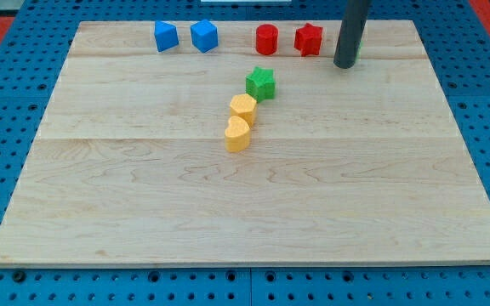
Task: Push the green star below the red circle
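my tip (344, 65) is resting bare, gripping nothing, near the view's top right. the green star (260, 82) is sitting to its left and slightly lower, already just under the red circle (266, 38). overshooting is the risk: it is touching the yellow hexagon (243, 108) beside the yellow heart (238, 134). the red star (309, 38) is crowding my tip's left; the blue blocks (185, 36) are lying farther left.

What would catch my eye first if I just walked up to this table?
Probably the dark rod coming down at the view's top right, my tip resting on the wooden board just right of the red star. Next, the row of blocks along the top edge: two blue blocks, then the red circle. Near the middle, the green star touches two yellow blocks in a slanting chain.
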